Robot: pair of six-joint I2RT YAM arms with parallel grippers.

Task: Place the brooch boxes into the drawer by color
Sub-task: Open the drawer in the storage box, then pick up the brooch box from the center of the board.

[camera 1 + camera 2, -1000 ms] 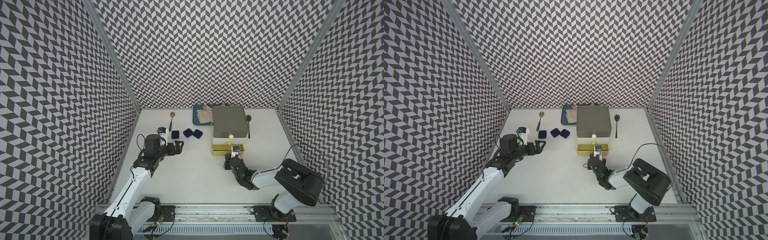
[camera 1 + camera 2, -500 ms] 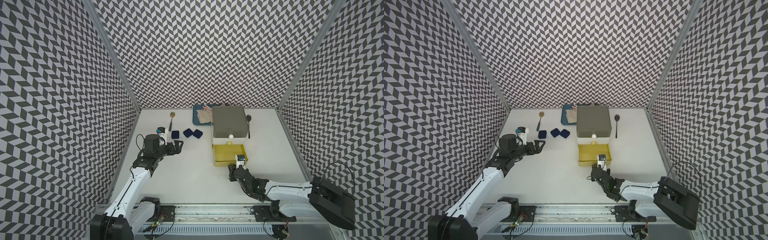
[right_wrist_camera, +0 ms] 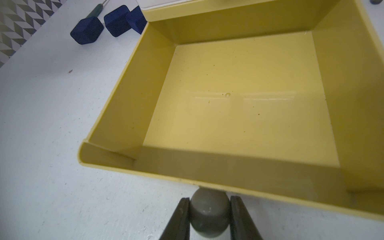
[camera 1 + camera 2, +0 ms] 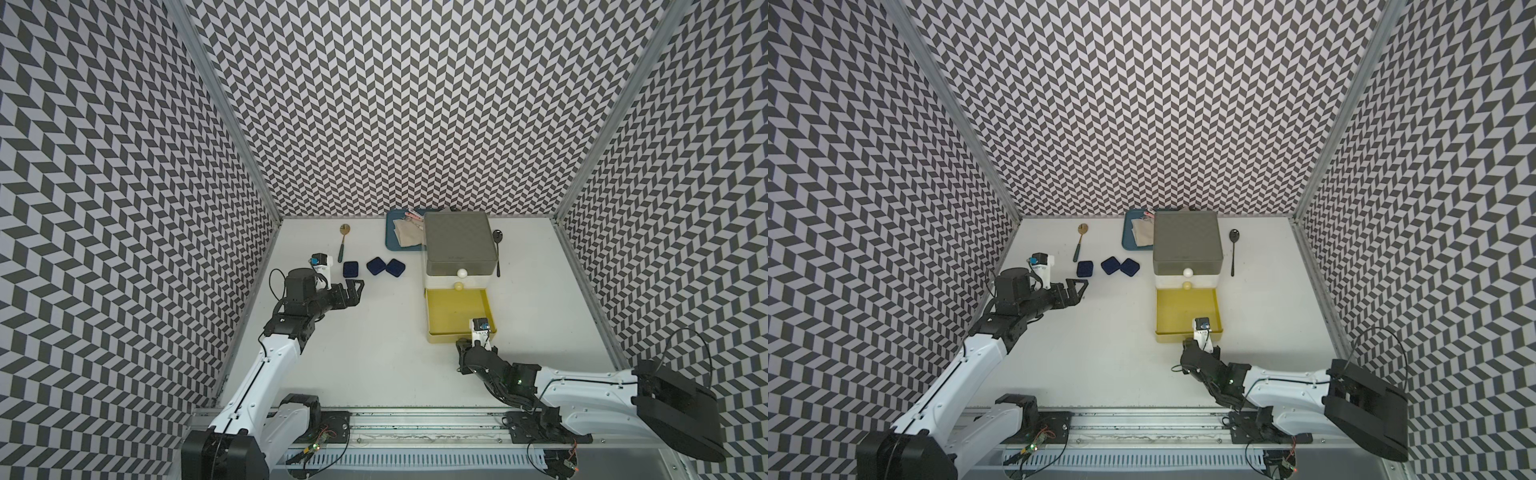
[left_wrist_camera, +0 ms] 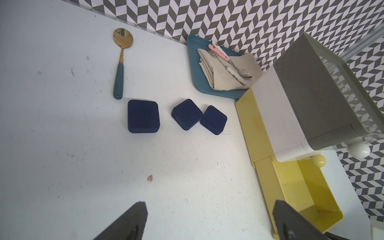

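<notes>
Three navy brooch boxes (image 4: 351,269) (image 4: 376,265) (image 4: 395,268) lie in a row on the white table, left of the drawer chest (image 4: 459,243); they also show in the left wrist view (image 5: 143,116) (image 5: 186,114) (image 5: 213,120). The chest's yellow bottom drawer (image 4: 457,309) (image 3: 239,99) stands pulled far out, with nothing in it. My right gripper (image 4: 467,344) (image 3: 209,212) is shut on this drawer's ball knob (image 3: 208,207). My left gripper (image 4: 357,289) (image 5: 209,220) hangs open and empty, a little in front of the boxes.
A gold spoon with a teal handle (image 4: 343,241) lies behind the boxes. A blue tray (image 4: 390,232) with a folded napkin and cutlery sits at the back, beside the chest. A black spoon (image 4: 497,249) lies right of the chest. Patterned walls enclose three sides.
My right gripper has drawn back toward the table's front with the knob in it, and the yellow drawer has slid out from nearly shut to wide open. The left arm has stayed still.
</notes>
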